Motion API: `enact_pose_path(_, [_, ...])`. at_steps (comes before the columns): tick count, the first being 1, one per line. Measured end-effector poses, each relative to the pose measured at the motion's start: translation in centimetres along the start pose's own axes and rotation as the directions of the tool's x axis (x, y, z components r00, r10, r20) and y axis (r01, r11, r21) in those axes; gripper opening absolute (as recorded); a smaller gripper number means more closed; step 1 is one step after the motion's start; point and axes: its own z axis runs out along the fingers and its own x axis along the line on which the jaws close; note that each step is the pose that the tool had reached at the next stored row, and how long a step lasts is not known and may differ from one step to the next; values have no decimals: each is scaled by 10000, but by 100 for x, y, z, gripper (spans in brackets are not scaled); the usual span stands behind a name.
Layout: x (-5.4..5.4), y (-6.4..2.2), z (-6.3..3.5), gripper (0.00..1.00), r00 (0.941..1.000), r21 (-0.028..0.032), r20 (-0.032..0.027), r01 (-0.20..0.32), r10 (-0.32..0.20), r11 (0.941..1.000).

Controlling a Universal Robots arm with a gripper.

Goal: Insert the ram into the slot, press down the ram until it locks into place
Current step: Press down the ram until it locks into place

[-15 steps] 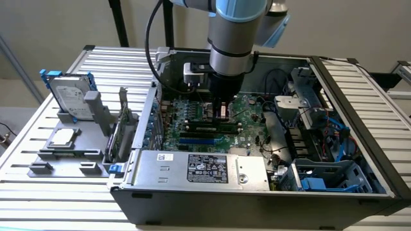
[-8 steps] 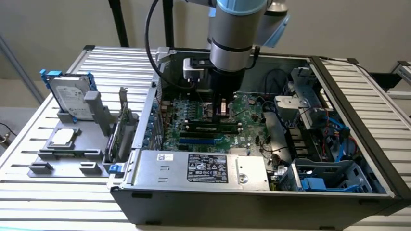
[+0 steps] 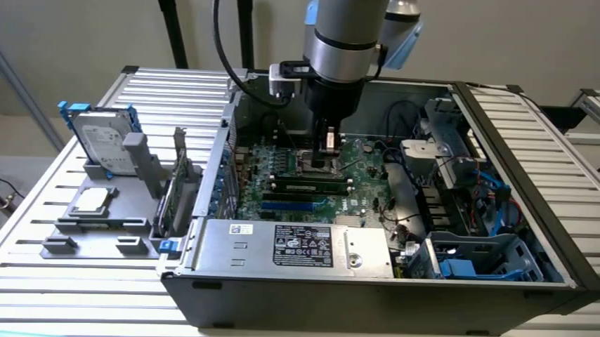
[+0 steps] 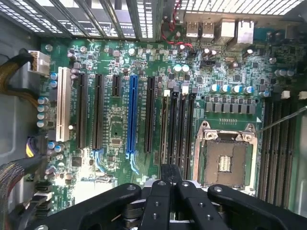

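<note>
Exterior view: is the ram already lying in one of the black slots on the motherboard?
Yes. A green ram stick lies lengthwise in a black slot between its end clips, just below the hand.

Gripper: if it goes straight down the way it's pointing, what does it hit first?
Most likely the motherboard. The gripper points straight down into the open case, roughly over the near ends of the black memory slots, beside the CPU socket. Depth is unclear, so which of these comes first is uncertain.

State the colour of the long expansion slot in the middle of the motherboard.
Blue; the expansion slot shows best in the wrist view.
</note>
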Motion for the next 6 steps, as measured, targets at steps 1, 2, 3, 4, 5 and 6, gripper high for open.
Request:
enact_pose_path(1, [0,0,1,11,10000,1,1,0,0,10000])
enact_pose_path(2, [0,0,1,11,10000,1,2,0,0,10000])
enact_pose_path(3, [0,-1,0,11,10000,0,2,1,-1,10000])
enact_pose_path(4, [0,-1,0,11,10000,0,2,1,-1,10000])
enact_pose_path(5, [0,0,0,11,10000,0,1,1,-1,10000])
enact_pose_path(6, [0,-1,0,11,10000,0,1,1,-1,10000])
